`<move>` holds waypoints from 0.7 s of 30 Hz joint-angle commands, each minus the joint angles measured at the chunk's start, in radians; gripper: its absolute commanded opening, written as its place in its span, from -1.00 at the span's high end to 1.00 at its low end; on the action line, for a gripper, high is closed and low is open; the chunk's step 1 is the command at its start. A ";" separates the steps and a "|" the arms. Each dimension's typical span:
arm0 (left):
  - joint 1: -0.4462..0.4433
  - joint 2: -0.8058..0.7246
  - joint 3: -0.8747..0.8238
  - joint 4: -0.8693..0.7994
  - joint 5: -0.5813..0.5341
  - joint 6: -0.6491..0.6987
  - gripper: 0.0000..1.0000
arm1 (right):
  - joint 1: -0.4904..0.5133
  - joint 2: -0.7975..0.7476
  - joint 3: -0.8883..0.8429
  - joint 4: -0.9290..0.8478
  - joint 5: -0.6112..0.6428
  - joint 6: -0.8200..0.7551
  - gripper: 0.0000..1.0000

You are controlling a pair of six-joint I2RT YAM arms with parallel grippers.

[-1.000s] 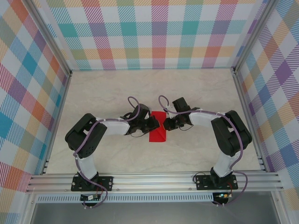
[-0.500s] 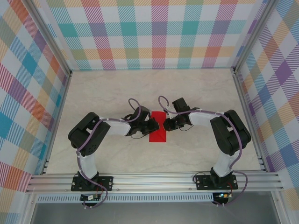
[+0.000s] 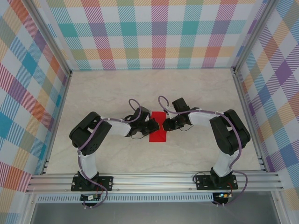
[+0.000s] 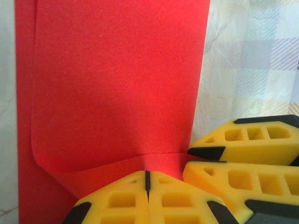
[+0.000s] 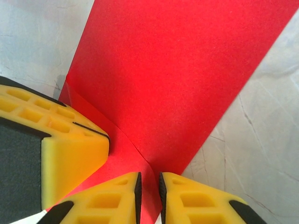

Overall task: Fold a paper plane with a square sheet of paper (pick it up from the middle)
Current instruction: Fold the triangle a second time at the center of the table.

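Observation:
The square sheet of paper is bright red and lies folded on the marble tabletop between the two arms. In the left wrist view the sheet shows a folded flap with a crease running across just in front of my fingers. My left gripper is shut, its tips resting on the paper at that crease, with no gap between the pads. My right gripper faces it from the other side, jaws parted a little, with the red sheet showing in the narrow gap. The two grippers nearly touch.
Aluminium rails run along the near edge, and checked walls close in the other three sides. Bare tabletop surrounds the paper.
The right gripper's jaws have parted slightly from a tighter pinch. The left arm has come down a little. The paper has stayed put.

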 commanded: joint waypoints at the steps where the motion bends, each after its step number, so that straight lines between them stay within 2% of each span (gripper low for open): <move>1: -0.012 0.016 -0.028 -0.015 -0.007 0.004 1.00 | -0.009 -0.046 0.027 -0.035 0.006 0.015 0.56; 4: -0.013 0.010 -0.031 -0.014 -0.006 0.004 1.00 | -0.011 -0.107 0.018 -0.051 0.020 0.053 0.32; 8: -0.013 0.007 -0.031 -0.013 -0.008 0.005 1.00 | -0.011 -0.170 -0.012 -0.055 -0.012 0.115 0.14; 11: -0.012 0.002 -0.035 -0.010 -0.011 0.003 1.00 | -0.011 -0.207 -0.044 -0.043 -0.067 0.171 0.16; 15: -0.013 -0.014 -0.051 0.003 -0.021 -0.003 1.00 | -0.010 -0.227 -0.086 -0.035 -0.078 0.246 0.35; 19: -0.013 -0.038 -0.065 0.022 -0.027 -0.005 1.00 | -0.010 -0.224 -0.104 0.004 -0.184 0.291 0.44; 21: -0.012 -0.048 -0.069 0.030 -0.031 -0.005 1.00 | -0.009 -0.223 -0.109 0.017 -0.194 0.303 0.46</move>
